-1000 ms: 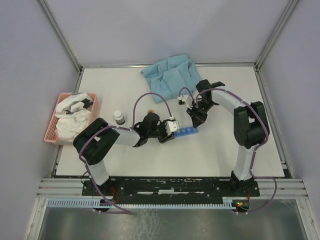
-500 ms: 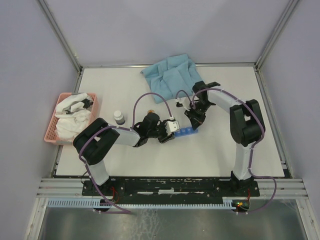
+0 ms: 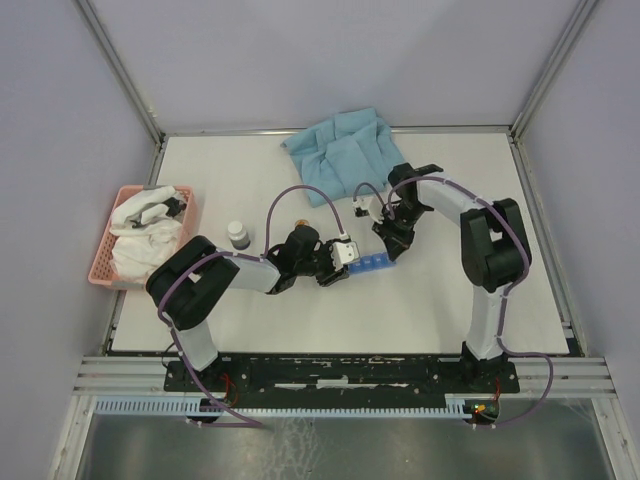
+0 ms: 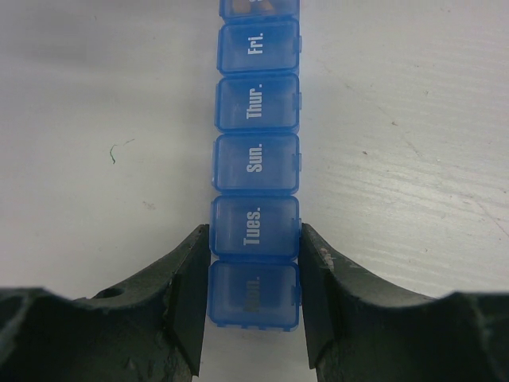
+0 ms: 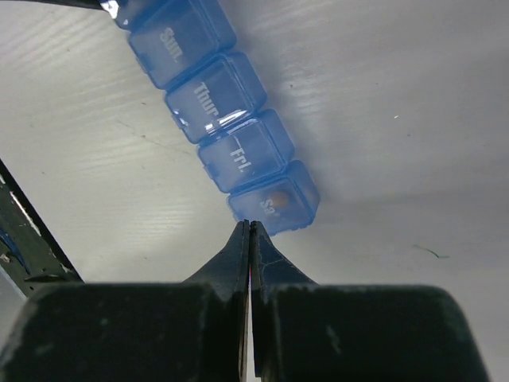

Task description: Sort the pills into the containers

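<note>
The containers are one bright-blue pill-organiser strip (image 3: pixel 368 264) lying mid-table, its lids down. My left gripper (image 4: pixel 253 235) is shut on its near end, a finger on each side of the "Tues." compartment (image 4: pixel 254 230) and the one below it. My right gripper (image 5: pixel 250 226) is shut with nothing between its fingers. Its tips sit at the edge of the strip's far end compartment (image 5: pixel 278 203). An orange pill (image 5: pixel 276 198) shows through that lid. In the top view the right gripper (image 3: pixel 392 246) hovers over the strip's right end.
A small bottle with a white cap (image 3: pixel 239 235) stands left of the left arm. A pink basket (image 3: pixel 103 254) holding white cloths sits at the left edge. A crumpled blue cloth (image 3: pixel 340 150) lies at the back.
The right arm has shifted slightly left and down toward the strip's right end. The left arm and the strip have not moved.
</note>
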You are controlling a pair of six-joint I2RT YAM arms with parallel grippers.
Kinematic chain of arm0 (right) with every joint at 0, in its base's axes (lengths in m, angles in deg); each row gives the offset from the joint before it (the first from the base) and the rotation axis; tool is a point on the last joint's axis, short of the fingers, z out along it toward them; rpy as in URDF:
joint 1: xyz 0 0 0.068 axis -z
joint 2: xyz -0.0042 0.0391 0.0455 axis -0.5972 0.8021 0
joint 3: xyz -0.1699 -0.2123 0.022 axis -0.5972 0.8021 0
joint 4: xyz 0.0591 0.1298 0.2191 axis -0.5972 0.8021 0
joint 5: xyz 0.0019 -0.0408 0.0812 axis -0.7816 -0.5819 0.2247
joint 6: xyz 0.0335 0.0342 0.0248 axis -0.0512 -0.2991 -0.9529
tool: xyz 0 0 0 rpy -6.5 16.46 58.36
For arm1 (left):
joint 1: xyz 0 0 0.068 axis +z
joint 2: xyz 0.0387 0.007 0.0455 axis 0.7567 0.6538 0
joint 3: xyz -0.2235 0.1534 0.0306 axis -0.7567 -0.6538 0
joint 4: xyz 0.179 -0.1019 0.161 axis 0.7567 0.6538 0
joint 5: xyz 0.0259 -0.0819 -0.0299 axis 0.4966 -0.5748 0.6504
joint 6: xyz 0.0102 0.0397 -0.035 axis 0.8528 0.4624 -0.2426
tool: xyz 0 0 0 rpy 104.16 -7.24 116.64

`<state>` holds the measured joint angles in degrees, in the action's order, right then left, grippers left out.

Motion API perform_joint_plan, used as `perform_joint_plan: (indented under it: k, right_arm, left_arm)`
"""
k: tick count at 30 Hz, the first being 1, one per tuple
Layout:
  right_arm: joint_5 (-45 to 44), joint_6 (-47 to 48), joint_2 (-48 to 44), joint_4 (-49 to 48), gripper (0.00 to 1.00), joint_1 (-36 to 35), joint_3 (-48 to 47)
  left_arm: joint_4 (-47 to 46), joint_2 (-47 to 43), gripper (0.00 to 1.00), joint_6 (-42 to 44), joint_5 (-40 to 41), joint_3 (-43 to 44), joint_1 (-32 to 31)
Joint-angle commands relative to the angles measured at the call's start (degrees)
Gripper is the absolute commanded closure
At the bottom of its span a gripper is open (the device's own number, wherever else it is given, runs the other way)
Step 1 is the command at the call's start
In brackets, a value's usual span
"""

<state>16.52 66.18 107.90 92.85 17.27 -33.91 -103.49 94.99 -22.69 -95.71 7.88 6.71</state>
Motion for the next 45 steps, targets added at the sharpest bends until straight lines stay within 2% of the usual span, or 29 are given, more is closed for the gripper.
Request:
perform_joint_plan:
  k: [1, 6, 14, 17, 23, 26, 27, 31, 36, 38, 40, 43, 45]
  right_arm:
    - [-4.22, -0.99, 4.52, -0.20, 0.99, -0.82, -0.44]
    - [-5.31, -2.63, 4.98, -0.64, 0.99, -0.75, -1.11]
    - [6.75, 1.69, -2.81, 3.50, 0.99, 2.38, -1.82]
    - [7.62, 1.28, -6.71, 1.01, 0.97, 3.35, -0.50]
    - [7.32, -0.86, -13.96, -4.89, 0.92, 4.47, 2.79]
    - [7.77, -1.56, -16.68, -6.68, 0.88, 4.99, 3.87]
    - [8.00, -1.71, -17.49, -7.17, 0.87, 5.27, 4.21]
    - [9.32, -2.08, -21.09, -8.32, 0.86, 6.39, 4.93]
    - [10.97, -2.78, -27.98, -11.36, 0.80, 8.09, 7.59]
    - [12.08, -3.50, -31.59, -13.21, 0.76, 9.27, 8.68]
    - [13.35, -4.47, -35.43, -15.23, 0.68, 10.43, 9.97]
    - [14.89, -7.66, -41.37, -18.81, 0.37, 12.13, 12.10]
    - [15.00, -11.33, -45.08, -21.07, 0.23, 13.40, 12.91]
  left_arm:
    - [-0.29, 0.66, 0.83, 1.25, -1.24, 1.57, 0.01]
    - [-0.63, 0.32, 0.83, 1.34, -1.39, 1.10, 0.01]
    - [-1.04, 0.04, 0.82, 0.94, -1.31, 0.92, 0.01]
    - [-0.74, -0.31, 0.69, -0.93, -1.19, 1.69, 0.01]
    - [-2.04, -2.64, 0.34, -7.11, 0.37, 2.36, 0.01]
    - [-4.04, -6.35, 0.18, -10.13, 0.03, 1.31, 0.01]
    - [-4.37, -7.97, 0.10, -11.12, -0.22, 0.97, 0.01]
    - [-5.64, -14.77, 0.07, -15.87, -0.94, -0.90, -0.16]
    - [-10.19, -26.45, 0.07, -27.18, -1.89, -6.66, -0.13]
    - [-10.54, -32.19, 0.07, -31.95, -1.66, -8.93, -0.09]
    - [-9.23, -39.49, 0.01, -36.63, -0.56, -10.36, -0.08]
    - [-4.95, -48.53, 0.01, -41.23, 2.81, -10.77, 0.05]
    - [-1.83, -54.11, 0.01, -44.83, 8.28, -10.37, 0.17]
